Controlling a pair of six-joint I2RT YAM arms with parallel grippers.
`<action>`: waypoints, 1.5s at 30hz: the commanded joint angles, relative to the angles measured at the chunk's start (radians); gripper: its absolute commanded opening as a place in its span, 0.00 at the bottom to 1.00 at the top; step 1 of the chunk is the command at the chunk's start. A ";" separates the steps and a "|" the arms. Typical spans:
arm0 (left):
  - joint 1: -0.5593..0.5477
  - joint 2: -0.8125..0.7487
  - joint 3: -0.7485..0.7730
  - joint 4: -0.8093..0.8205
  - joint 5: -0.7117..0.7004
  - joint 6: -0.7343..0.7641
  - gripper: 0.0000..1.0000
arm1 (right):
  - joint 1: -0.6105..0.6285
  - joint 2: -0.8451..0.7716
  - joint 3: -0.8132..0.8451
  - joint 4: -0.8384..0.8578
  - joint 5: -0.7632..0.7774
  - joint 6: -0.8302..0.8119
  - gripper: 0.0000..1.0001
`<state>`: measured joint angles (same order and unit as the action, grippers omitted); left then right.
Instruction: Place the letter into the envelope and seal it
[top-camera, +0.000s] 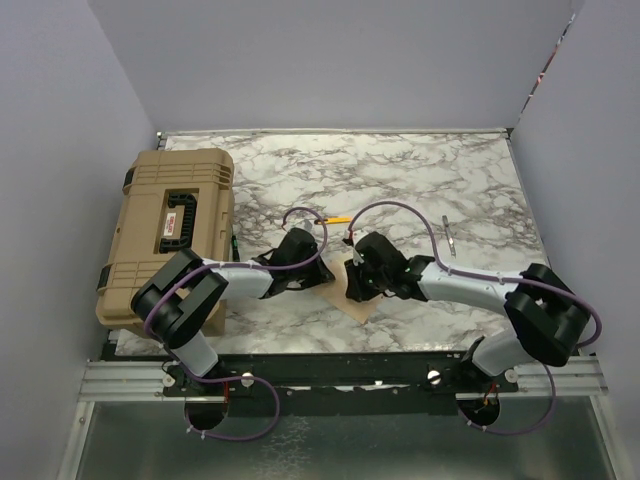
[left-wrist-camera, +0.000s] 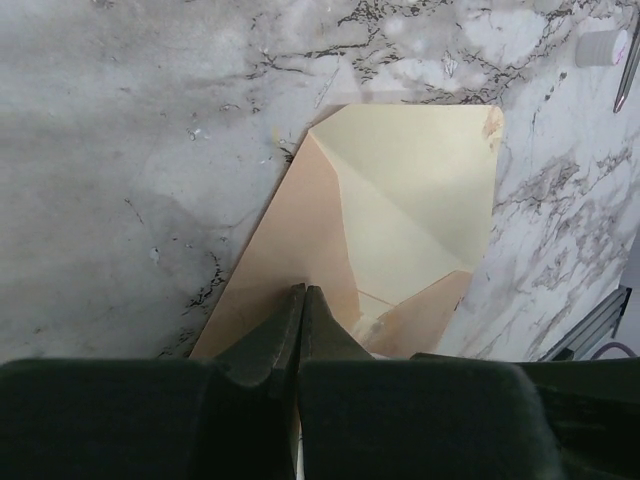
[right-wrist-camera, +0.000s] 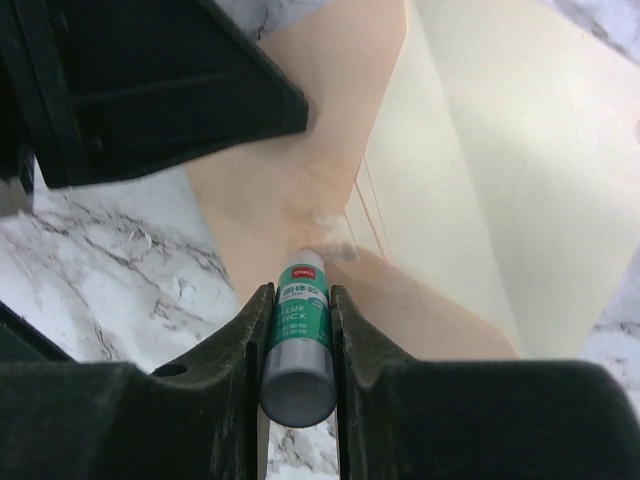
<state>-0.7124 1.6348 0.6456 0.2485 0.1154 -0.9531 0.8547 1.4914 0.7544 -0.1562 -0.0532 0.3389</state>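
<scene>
The envelope (left-wrist-camera: 400, 200) is lying flat on the marble table (top-camera: 400, 180) with its triangular flap folded open, so the paler cream inside is showing beside the tan body. The letter is not standing out as a separate sheet in any view (whether it is sitting inside cannot be told). The left gripper (left-wrist-camera: 300, 300) is pressing its fingertips onto the tan part of the envelope, jaws closed flat against each other with no gap. The right gripper (right-wrist-camera: 300, 292) is clamping a green-and-white glue stick (right-wrist-camera: 298, 330) between its fingers, and the stick's tip is touching the tan paper close to where the cream flap begins.

A tan hard case (top-camera: 170, 235) is sitting at the table's left edge with its lid down, so its contents are hidden.

The envelope is lying near the table's front edge, between the two wrists, which are crowding it from both sides. Behind them a short yellow object (top-camera: 338, 219) is resting just beyond the grippers, and a slim metal item (top-camera: 450, 240) is lying to the right, well apart from the envelope. Bare marble is stretching away toward the back and right edges.
</scene>
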 joint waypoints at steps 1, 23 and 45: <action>0.011 0.020 -0.043 -0.105 0.001 0.010 0.00 | 0.009 -0.051 -0.041 -0.118 0.039 -0.010 0.01; 0.015 0.027 -0.049 -0.090 0.013 0.016 0.00 | 0.009 -0.041 0.003 -0.233 0.094 0.096 0.01; 0.015 0.045 -0.036 -0.080 0.023 0.021 0.00 | 0.008 -0.002 0.009 -0.175 0.092 0.123 0.01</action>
<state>-0.7013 1.6379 0.6315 0.2726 0.1493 -0.9619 0.8581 1.5429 0.8261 -0.2298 -0.0002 0.4309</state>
